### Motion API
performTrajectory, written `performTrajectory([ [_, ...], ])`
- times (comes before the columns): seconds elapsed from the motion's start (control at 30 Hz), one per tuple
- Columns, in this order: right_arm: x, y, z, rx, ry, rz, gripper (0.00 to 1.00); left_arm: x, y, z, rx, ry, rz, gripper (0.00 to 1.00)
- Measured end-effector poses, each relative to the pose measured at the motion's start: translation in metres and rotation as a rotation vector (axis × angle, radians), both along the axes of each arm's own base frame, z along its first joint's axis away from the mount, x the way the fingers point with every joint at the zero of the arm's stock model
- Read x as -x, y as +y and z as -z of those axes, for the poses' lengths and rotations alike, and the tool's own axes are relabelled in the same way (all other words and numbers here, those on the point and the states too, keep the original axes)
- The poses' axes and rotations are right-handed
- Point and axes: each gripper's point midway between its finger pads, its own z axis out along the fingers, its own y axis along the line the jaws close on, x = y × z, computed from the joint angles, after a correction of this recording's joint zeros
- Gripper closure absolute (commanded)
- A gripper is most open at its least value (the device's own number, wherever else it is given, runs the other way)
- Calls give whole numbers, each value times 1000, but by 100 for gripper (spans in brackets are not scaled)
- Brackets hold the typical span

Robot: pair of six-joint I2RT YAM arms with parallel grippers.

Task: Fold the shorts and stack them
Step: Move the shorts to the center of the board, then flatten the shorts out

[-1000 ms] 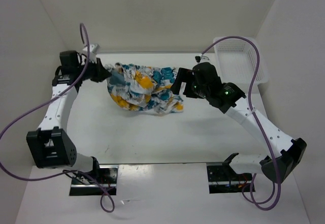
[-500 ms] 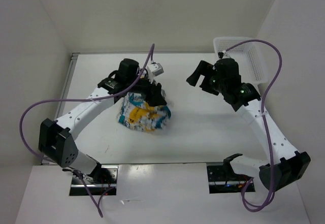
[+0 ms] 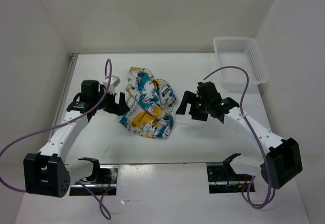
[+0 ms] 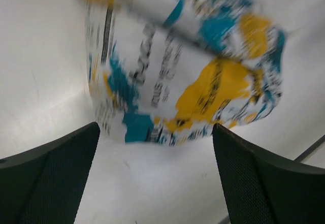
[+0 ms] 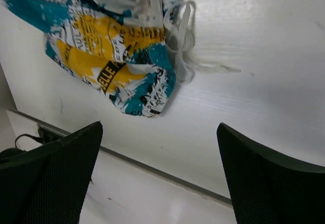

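Got both arms reaching in low over the table (image 3: 152, 150) from the near edge, elbows bent, forearms angled inward toward each other. Sitting right between the two pincers: the shorts (image 3: 147, 104), bunched in a loose crumpled heap, not folded flat. Left gripper (image 3: 121, 103) aimed sideways at the heap from its own side, tips just beside the cloth edge; can't tell from above whether actually touching. Checked the left wrist view too: left gripper (image 4: 155, 132) spread wide with nothing between the fingers (image 4: 56, 173), and the shorts (image 4: 183, 71) just ahead of the tips, a bit blurry, teal and yellow patches filling most of the space past them. Right gripper (image 3: 182, 103) mirrored on the other side, wrist tipped down, pointed back at the heap and close to it but apart. Same story from the right wrist view: right gripper (image 5: 158, 130) opened wide and gripping nothing, shorts (image 5: 106, 46) ahead and off toward one finger, with the white drawstring (image 5: 183, 36) trailing loose on the table almost straight ahead of the gap. Also spotted a white mesh basket (image 3: 238, 61) well behind the right gripper, off at the far corner of the table.
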Motion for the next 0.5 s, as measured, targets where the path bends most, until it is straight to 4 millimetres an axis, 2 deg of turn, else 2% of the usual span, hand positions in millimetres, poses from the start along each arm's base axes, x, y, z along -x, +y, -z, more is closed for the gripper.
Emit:
performTrajectory([
  [0.07, 14, 10, 18, -2, 49, -34, 2, 18, 14, 42, -29, 123, -52, 1],
  [0.13, 27, 23, 33, -6, 96, -77, 4, 28, 25, 66, -52, 201, -90, 7],
  [0.27, 49, 50, 60, -1, 172, -160, 9, 19, 35, 84, -72, 229, -131, 10],
  [0.37, 60, 68, 78, 26, 205, -216, 9, 10, 34, 101, -71, 262, -127, 3],
  [0.43, 63, 79, 91, 53, 228, -245, 9, 4, 33, 118, -68, 312, -119, 3],
  [0.5, 62, 89, 103, 77, 241, -270, 14, 0, 29, 134, -55, 355, -104, 24],
])
